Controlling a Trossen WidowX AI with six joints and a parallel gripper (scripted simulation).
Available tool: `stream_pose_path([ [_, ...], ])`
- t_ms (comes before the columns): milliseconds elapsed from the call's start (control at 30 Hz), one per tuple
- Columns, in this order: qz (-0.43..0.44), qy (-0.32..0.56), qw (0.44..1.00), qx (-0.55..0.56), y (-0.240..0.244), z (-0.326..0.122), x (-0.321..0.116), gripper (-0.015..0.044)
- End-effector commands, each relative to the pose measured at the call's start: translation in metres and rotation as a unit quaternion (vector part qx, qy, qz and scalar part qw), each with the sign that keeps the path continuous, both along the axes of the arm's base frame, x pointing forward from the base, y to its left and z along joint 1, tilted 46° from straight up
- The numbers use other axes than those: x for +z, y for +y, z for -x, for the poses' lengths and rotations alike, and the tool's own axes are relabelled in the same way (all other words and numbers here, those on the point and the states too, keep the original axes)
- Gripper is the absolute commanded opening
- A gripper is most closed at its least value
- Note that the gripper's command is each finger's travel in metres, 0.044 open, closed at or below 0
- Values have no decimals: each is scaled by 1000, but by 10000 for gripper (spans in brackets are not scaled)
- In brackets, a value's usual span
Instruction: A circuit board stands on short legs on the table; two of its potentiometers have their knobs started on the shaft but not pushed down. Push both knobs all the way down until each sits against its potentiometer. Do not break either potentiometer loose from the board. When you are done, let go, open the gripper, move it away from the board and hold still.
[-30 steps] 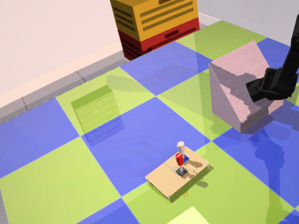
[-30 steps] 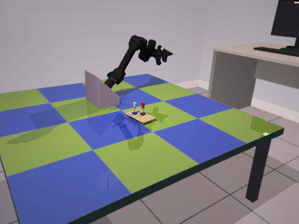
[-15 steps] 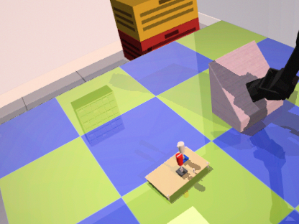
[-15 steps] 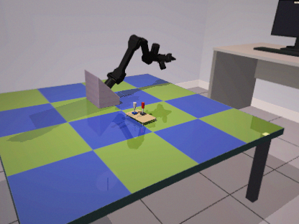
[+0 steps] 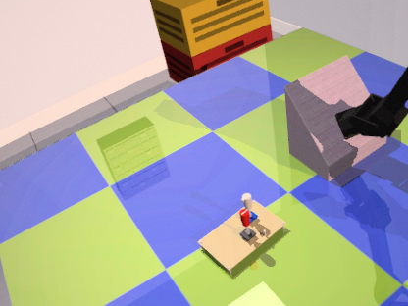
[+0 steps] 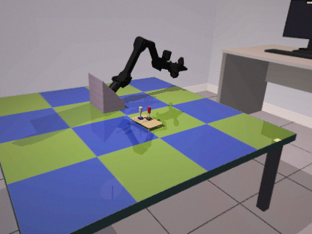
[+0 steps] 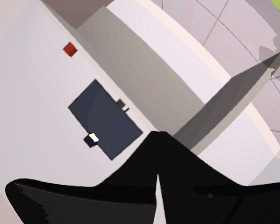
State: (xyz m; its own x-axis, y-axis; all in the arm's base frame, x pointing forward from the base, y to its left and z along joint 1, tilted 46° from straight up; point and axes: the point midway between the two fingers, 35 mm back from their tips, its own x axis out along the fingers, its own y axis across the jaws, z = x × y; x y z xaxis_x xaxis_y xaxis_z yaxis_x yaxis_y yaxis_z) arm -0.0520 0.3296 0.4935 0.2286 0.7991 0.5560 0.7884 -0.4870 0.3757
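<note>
The black jointed arm [image 6: 140, 55] arches high above the checkered tabletop [image 6: 150, 163], its gripper [image 6: 182, 67] level, fingers together on nothing, well above the tan circuit board [image 6: 148, 123].

Table [image 6: 240, 154], blue-green checks. Board [image 6: 148, 123] near centre, bearing white knob [image 6: 140, 109] at 9 o'clock, red knob [image 6: 149, 109] beside it. Wedge [image 6: 103, 95] at 10 o'clock. Arm [image 6: 136, 58] raised; gripper [image 6: 183, 67] closed, empty. Desk [image 6: 262, 64], monitor [image 6: 298, 19] at 2 o'clock.
</note>
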Motion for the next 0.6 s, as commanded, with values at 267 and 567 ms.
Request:
stream_pose_path([
  [267,91,-141,980,-102,34,-32,-19,0],
  [567,156,-225,949,-157,53,-58,-36,0],
])
